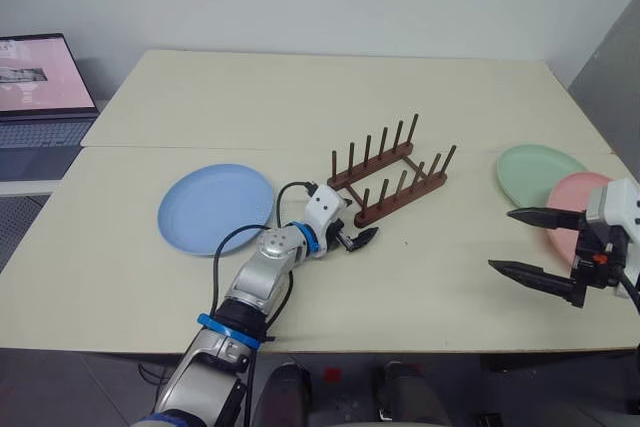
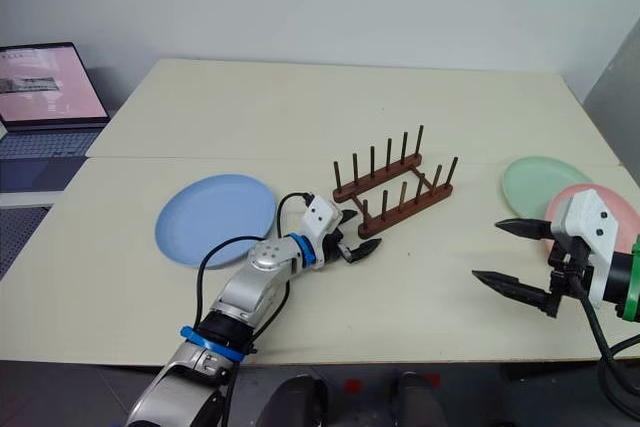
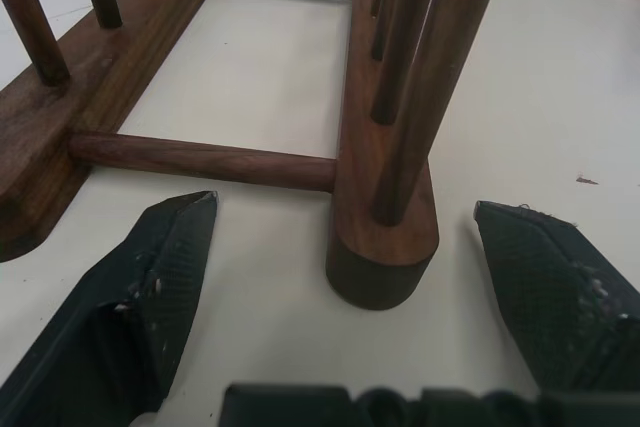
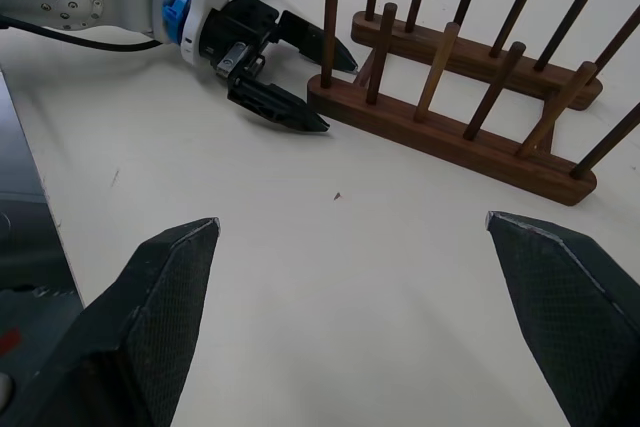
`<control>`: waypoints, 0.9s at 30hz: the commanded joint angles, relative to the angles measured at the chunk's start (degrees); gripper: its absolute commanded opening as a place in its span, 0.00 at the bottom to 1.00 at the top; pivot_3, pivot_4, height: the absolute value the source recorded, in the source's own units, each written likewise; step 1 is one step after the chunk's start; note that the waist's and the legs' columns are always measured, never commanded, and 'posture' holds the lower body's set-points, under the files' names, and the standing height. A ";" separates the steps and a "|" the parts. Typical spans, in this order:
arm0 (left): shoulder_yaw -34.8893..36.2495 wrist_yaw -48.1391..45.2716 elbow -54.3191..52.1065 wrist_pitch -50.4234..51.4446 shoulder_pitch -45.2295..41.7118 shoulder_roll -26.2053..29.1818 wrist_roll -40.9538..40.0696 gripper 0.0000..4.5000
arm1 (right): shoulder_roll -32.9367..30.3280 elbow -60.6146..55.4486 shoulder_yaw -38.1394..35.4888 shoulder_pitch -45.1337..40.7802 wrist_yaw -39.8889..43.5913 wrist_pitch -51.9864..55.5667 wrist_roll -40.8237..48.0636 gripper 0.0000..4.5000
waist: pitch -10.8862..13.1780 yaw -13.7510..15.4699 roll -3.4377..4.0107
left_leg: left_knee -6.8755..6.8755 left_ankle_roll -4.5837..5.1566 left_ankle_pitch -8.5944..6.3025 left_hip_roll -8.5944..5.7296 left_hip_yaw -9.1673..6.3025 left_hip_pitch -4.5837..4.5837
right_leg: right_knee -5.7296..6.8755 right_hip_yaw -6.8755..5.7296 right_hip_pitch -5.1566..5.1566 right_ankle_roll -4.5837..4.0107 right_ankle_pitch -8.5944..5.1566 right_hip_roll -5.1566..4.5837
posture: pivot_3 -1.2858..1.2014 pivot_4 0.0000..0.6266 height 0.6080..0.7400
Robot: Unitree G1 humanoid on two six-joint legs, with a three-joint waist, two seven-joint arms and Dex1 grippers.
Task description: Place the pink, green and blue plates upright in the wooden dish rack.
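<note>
The light blue plate (image 1: 215, 209) lies flat on the table, left of centre. The dark wooden dish rack (image 1: 390, 179) stands mid-table with nothing between its pegs. At the right, the mint green plate (image 1: 538, 173) lies flat, and the pink plate (image 1: 577, 209) rests just in front of it, partly hidden by my right arm. My left gripper (image 1: 362, 238) is open at the rack's near end, its fingers either side of the front bar's rounded end (image 3: 380, 247) without touching it. My right gripper (image 1: 500, 239) is open and holds nothing, hovering over bare table left of the pink plate.
An open laptop (image 1: 40, 87) sits on a lower surface beyond the table's left edge. A seam (image 1: 200, 146) runs across the cream tabletop behind the plates. A grey panel (image 1: 615, 67) stands at the far right.
</note>
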 commanded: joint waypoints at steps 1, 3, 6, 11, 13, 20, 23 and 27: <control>-1.65 -1.00 0.59 -1.35 -0.28 -1.38 1.17 0.75 | 0.64 -1.57 -0.78 0.31 -0.70 -0.59 0.50 1.00 | 0.00 0.11 0.00 | 0.00 0.00 0.00 0.00 0.00 0.00 | 0.00 0.00 0.00 0.00 0.00 0.00 | 0.52 0.24 1.00; -1.73 -0.38 1.45 -1.88 -0.52 -2.12 1.95 0.62 | 0.97 -1.71 -0.61 0.51 -0.88 -0.70 0.42 1.00 | -0.01 0.16 0.00 | 0.00 0.00 0.00 -0.01 0.00 0.00 | -0.01 0.00 0.01 0.00 0.00 0.00 | 0.52 0.24 1.00; -1.26 0.79 2.82 -2.70 -1.09 -2.75 3.01 0.41 | 1.38 -1.76 -0.29 0.81 -1.03 -0.94 0.20 1.00 | -0.02 0.30 0.00 | 0.02 0.00 0.00 -0.04 -0.01 0.00 | -0.01 0.00 0.02 0.02 0.01 -0.02 | 0.52 0.24 1.00; 0.16 1.84 3.85 -5.62 -1.47 -2.23 3.82 0.23 | 2.02 -1.90 -0.16 1.76 -1.40 -1.65 -0.20 1.00 | -0.04 0.29 0.00 | 0.10 0.01 0.00 -0.06 -0.04 0.00 | 0.00 0.01 0.06 0.10 0.06 -0.04 | 0.52 0.24 1.00; 0.60 -0.97 1.93 -7.22 -0.73 -1.11 2.26 0.23 | 2.22 -2.26 -0.87 3.15 -1.31 -2.16 -0.95 1.00 | -0.03 0.25 -0.01 | 0.12 0.01 0.01 -0.06 -0.04 0.00 | 0.00 0.02 0.05 0.11 0.08 -0.04 | 0.52 0.24 1.00; -2.91 -17.65 -6.09 -9.54 0.86 5.62 -1.31 0.23 | 2.88 -3.61 -7.22 15.17 3.00 -5.27 -5.07 1.00 | -0.03 0.19 0.00 | -0.03 0.01 0.00 0.00 0.00 -0.03 | -0.05 -0.01 -0.04 -0.18 0.17 -0.01 | 0.52 0.24 1.00; -4.00 -22.17 -6.22 -9.27 -0.07 6.24 -1.89 0.23 | 3.94 -4.48 -8.49 18.29 3.33 -6.02 -5.75 1.00 | -0.03 0.26 0.00 | -0.01 0.01 0.00 -0.01 0.00 -0.04 | -0.07 -0.02 -0.02 0.04 0.04 -0.01 | 0.52 0.24 1.00; -6.00 -26.70 -2.07 -10.81 -3.31 4.95 -0.93 0.23 | 5.87 -6.14 -9.21 21.38 2.87 -6.50 -6.32 1.00 | -0.02 0.23 -0.02 | 0.11 0.01 0.00 0.00 0.00 -0.04 | -0.04 0.01 0.00 0.04 0.04 -0.02 | 0.52 0.24 1.00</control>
